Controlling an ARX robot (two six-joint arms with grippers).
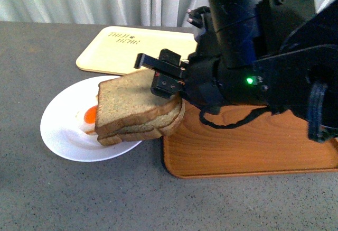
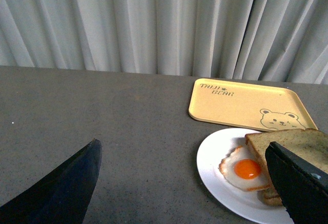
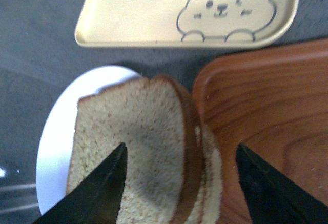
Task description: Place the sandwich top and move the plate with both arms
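The sandwich top (image 1: 129, 107) lies flat on a lower bread slice (image 1: 170, 124), on the side of the white plate (image 1: 63, 130) nearest the wooden tray. A fried egg (image 1: 91, 116) pokes out from under the bread. My right gripper (image 1: 156, 72) hovers open just above the stack. In the right wrist view its fingers (image 3: 97, 193) straddle the sandwich top (image 3: 133, 137) without touching it, and the plate (image 3: 56, 142) shows beyond. My left gripper (image 2: 182, 183) is open and empty over the table beside the plate (image 2: 215, 167), with one finger (image 2: 297, 183) in front of the bread (image 2: 292, 142).
A brown wooden tray (image 1: 253, 146) sits right against the plate, and the sandwich overhangs its rim. A cream bear-print tray (image 1: 132, 48) lies behind the plate. A curtain closes off the back. The right arm's bulk hides much of the wooden tray.
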